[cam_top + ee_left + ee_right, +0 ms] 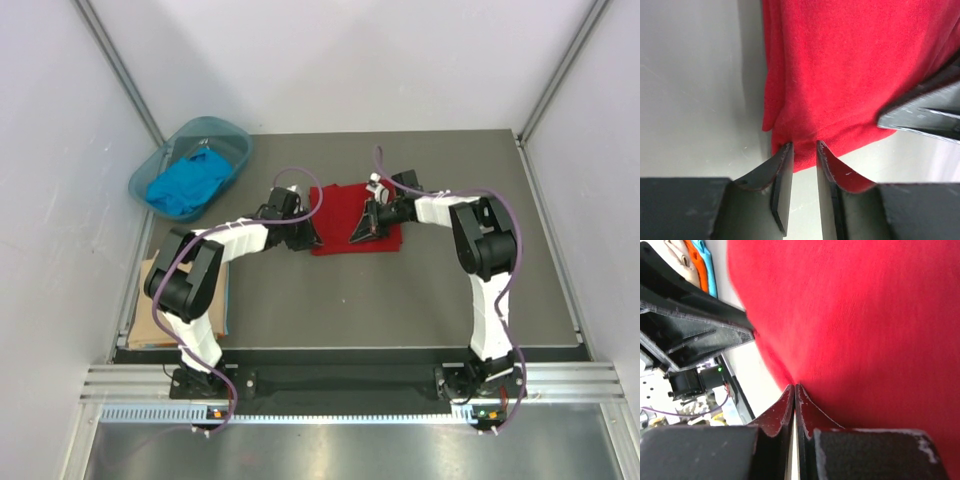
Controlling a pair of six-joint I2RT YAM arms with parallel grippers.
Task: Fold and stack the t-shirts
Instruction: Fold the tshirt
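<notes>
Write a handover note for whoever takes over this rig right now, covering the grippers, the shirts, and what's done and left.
Left gripper: jaws part open at the edge of the red t-shirt; grip unclear. Right gripper: shut, seemingly pinching the same shirt.
Red shirt: mid-table, partly folded. Blue t-shirt: crumpled in the teal basin, far left. Tan t-shirt: folded flat, near left.
Done: tan. To do: finish the red, stack it, then fold and stack the blue.
</notes>
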